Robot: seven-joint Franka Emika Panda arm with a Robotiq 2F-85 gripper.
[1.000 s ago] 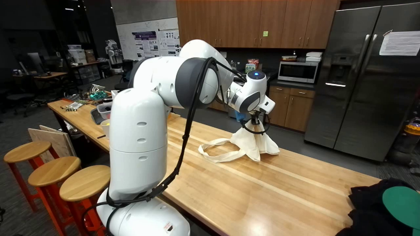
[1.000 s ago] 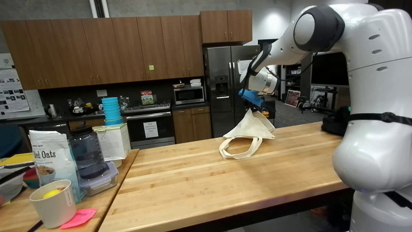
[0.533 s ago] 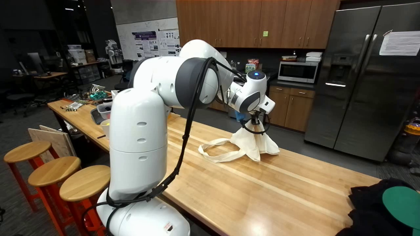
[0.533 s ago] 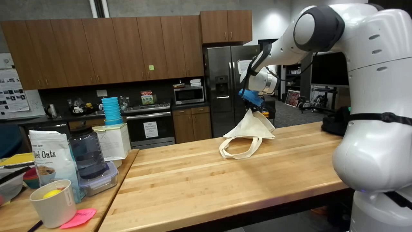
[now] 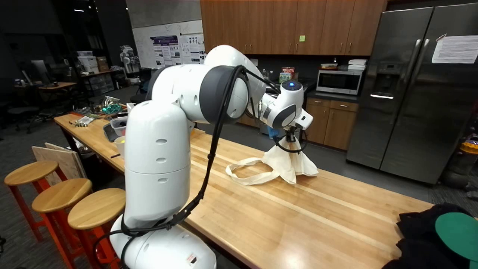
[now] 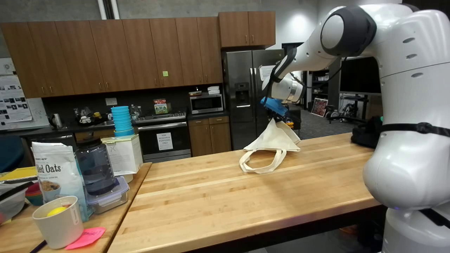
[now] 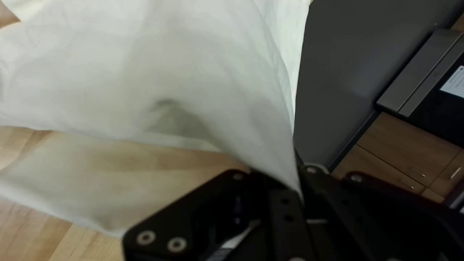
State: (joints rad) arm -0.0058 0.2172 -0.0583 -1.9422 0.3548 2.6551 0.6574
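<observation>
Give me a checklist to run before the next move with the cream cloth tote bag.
1. Black two-fingered gripper shut on the cream cloth tote bag: ok.
2. Bag off the light wooden table: not ok, lower edges rest on it.
3. Flat cream fabric handle outside the jaws: ok, looped on the table.
4. Thin black cable clear of bag: cannot tell, hangs in front.
5. Soft black fabric heap apart from bag: ok.

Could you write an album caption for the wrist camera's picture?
Up close: the gripper pinches a peak of the pale cloth bag, its folds draping over a wooden tabletop.
</observation>
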